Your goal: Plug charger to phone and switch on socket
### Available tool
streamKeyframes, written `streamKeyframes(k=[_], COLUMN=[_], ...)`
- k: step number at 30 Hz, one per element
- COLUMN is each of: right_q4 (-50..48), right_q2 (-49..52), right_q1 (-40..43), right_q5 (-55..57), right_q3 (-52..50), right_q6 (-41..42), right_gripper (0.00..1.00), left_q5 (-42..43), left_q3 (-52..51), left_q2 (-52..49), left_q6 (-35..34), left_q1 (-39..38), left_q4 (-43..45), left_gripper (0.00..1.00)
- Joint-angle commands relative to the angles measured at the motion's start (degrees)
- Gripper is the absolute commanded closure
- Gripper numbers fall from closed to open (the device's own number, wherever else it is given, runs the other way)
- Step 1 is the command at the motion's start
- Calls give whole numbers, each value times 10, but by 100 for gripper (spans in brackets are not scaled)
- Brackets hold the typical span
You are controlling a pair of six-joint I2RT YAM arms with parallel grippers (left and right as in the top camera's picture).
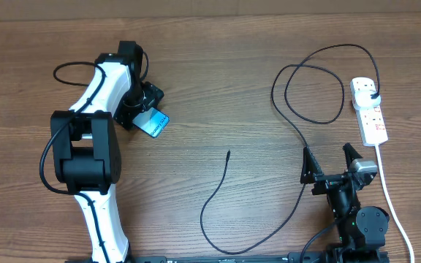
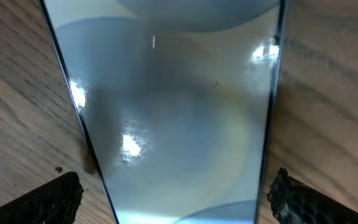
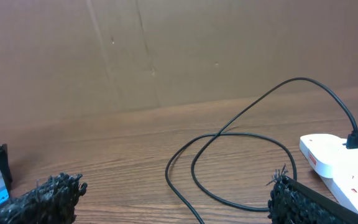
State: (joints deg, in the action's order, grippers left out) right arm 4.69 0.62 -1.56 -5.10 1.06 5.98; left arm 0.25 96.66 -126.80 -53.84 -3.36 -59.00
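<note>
The phone [image 1: 154, 123], light blue with a black edge, lies on the wooden table at the upper left. My left gripper [image 1: 142, 109] is over one end of it. In the left wrist view the phone [image 2: 173, 106] fills the frame, and my left gripper [image 2: 178, 182] is open with a finger on each side and a small gap to each edge. The charger [image 1: 298, 124] is a thin black cable; its plug sits in the white socket [image 1: 372, 120] at the right and its tip [image 1: 229, 153] lies loose mid-table. My right gripper [image 1: 329, 164] is open and empty, also seen in the right wrist view [image 3: 178, 186].
The socket's white cord [image 1: 393, 201] runs down the right side past my right arm. The cable loops [image 3: 241, 134] to the left of the socket [image 3: 337, 158]. A brown cardboard wall [image 3: 166, 50] stands behind the table.
</note>
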Motion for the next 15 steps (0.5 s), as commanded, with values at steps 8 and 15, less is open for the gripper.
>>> streamKeyframes(k=[8,15], right_q4=[-2,-2], right_q2=[-5,-5], right_q1=[-3,-3], right_q5=[5,5], right_q3=[-6,-6], right_q6=[0,0], right_gripper=[0,0], left_q5=[-2,2], left_q3=[-9,-16], left_q2=[-4,-4], left_q6=[16,24], left_q1=[0,0], left_q4=[10,25], left_gripper=[0,0])
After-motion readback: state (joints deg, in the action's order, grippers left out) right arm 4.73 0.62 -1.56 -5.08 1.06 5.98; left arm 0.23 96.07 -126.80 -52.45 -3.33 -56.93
